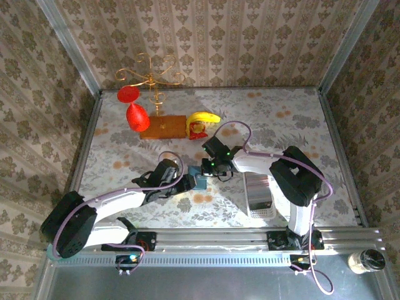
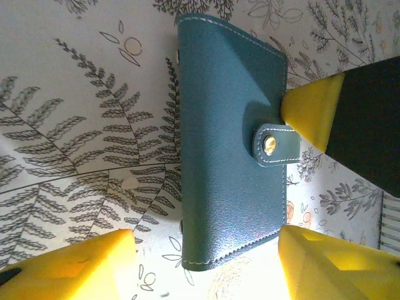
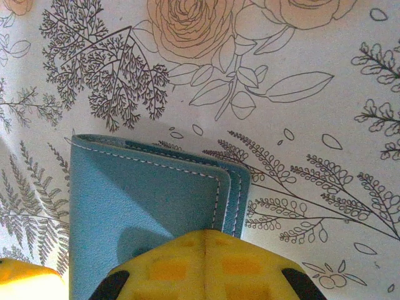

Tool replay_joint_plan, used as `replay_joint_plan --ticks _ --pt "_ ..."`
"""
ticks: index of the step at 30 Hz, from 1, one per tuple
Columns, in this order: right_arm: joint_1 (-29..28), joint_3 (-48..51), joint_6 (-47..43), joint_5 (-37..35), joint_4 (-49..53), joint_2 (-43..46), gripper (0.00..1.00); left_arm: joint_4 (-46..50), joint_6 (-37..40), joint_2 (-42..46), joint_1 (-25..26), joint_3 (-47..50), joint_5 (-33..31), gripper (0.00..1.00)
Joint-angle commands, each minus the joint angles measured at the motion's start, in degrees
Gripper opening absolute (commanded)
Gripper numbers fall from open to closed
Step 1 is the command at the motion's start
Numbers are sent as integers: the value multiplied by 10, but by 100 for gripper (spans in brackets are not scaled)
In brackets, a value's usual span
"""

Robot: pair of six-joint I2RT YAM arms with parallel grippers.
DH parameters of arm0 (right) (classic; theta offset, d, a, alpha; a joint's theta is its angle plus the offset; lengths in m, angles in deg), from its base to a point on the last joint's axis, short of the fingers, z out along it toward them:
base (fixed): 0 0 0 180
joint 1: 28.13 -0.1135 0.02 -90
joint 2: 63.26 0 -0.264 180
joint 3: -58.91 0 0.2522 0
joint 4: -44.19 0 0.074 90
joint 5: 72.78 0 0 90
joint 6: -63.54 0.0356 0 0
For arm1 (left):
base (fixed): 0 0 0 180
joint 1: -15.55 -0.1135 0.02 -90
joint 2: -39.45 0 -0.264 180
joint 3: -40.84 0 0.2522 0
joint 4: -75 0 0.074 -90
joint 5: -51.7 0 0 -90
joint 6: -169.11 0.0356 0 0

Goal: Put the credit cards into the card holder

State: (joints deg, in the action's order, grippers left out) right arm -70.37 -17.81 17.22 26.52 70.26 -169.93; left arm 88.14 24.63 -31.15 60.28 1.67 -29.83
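Card holder [image 2: 231,144]: teal, fine-grained leather-like skin, matt w/ faint sheen, pale thread stitching along edges; snap stud [image 2: 270,147] shiny brass-coloured metal. Bench [image 3: 300,75] under smooth matt printed cloth. Left pincer [image 2: 203,269]: fingertips [image 2: 75,265] yellow, smooth, prob. plastic or rubber, too blurred to tell. Stand [image 1: 150,75]: thin glossy gold wire.

The desk [image 1: 300,119] has a cloth with flowers and leaves on it. A small blue card holder [image 1: 200,180] lies shut in the middle, nearer the front edge. A white tray [image 1: 260,197] lies beside it, toward the right edge. By the back edge sit a brown wooden block [image 1: 164,127] and a yellow toy [image 1: 204,122].
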Motion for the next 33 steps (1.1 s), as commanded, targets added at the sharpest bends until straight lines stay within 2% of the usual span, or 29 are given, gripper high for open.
replay_joint_plan --ticks 1,17,29,31,33 --pt "4 15 -5 -18 28 -1 4 -15 -12 -17 5 5 7 61" --pt "11 72 18 -12 -16 17 4 -119 -53 -58 18 13 20 44" --pt "20 88 30 12 -56 68 11 -123 -33 -28 18 11 20 2" --pt "21 84 26 8 -47 92 16 -100 -8 -10 18 2 19 0" --pt "21 81 23 -2 -33 123 21 -38 32 15 18 -21 4 0"
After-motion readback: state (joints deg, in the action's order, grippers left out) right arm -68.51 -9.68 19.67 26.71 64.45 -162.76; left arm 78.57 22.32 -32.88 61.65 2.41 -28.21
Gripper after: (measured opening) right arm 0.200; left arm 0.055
